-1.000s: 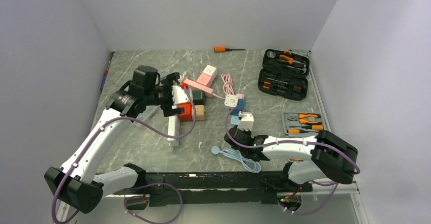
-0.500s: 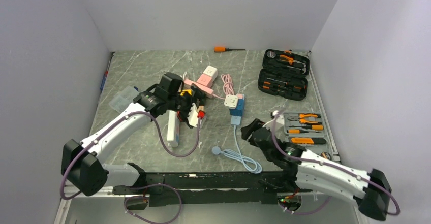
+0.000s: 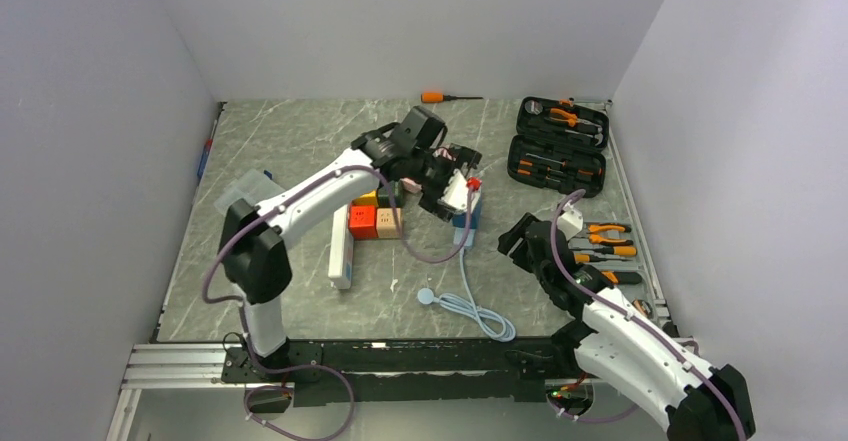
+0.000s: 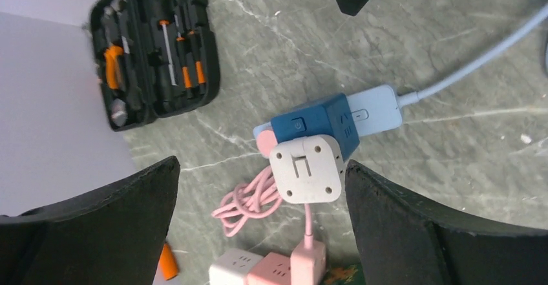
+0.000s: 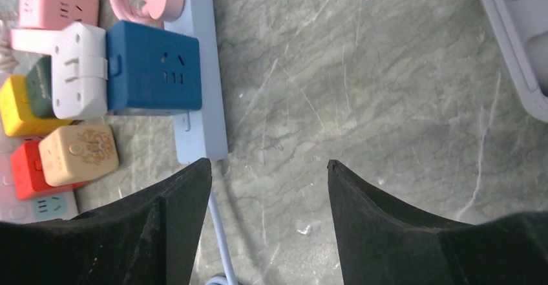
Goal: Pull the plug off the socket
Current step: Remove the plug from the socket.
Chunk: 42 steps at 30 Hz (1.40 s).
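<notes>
- Grey marbled table (image 3: 290,131), walled in plain white, carries a cluster of socket cubes, an open tool case (image 3: 560,146) and a plier tray (image 3: 597,241).
- The left arm (image 3: 320,186) rises from its base, folds at the elbow and stretches rightward across the table, with its wrist tipped down over the cluster's right end.
- The left gripper (image 4: 262,162) hovers over the white plug (image 4: 305,168) with its fingers spread wide and touching nothing. In the wrist view the plug lies between them.
- The white plug sits pressed against the side of the blue socket cube (image 4: 320,126), not yet pulled off. A pink cable (image 4: 249,201) leaves it.
- The blue socket cube rests on a light-blue power strip (image 4: 378,109).
- The right arm (image 3: 620,331) reaches from its base up and leftward, ending beside the plier tray.
- The right gripper (image 5: 269,163) is spread apart and empty, pointing down at bare marble just right of the power strip.
</notes>
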Available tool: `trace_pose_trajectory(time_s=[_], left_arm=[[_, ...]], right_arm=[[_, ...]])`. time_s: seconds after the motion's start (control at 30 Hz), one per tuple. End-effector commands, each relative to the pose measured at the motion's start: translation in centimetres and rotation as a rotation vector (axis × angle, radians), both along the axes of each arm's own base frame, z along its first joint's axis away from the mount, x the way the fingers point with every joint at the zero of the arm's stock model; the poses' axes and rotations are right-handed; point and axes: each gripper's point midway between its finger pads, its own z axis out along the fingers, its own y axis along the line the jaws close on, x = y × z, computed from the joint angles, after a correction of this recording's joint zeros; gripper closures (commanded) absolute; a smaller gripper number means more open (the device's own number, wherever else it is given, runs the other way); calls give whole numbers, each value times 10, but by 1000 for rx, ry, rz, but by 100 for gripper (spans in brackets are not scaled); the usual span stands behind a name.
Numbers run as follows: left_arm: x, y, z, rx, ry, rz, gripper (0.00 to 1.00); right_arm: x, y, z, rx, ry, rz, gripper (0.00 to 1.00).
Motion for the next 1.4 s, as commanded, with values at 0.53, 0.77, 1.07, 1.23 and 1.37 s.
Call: trace_pose_trajectory(time_s=[0.53,0.77,1.07,1.23,1.37], left_arm=[[2,-38,-104,240,430,123,1],[24,-47,-104,179,397,201,1],[21,-41,-123,225,442,227,1],[22,-40,-136,255,458,228,1],[24,-42,-142,267,469,231,1]], right_arm=[[17,-13,18,39,-80,68,30],[18,-9,13,48,-76,91,31],[18,-6,10,56,-75,107,31],[19,-4,8,60,-75,116,32],[20,-1,8,63,-76,131,32]])
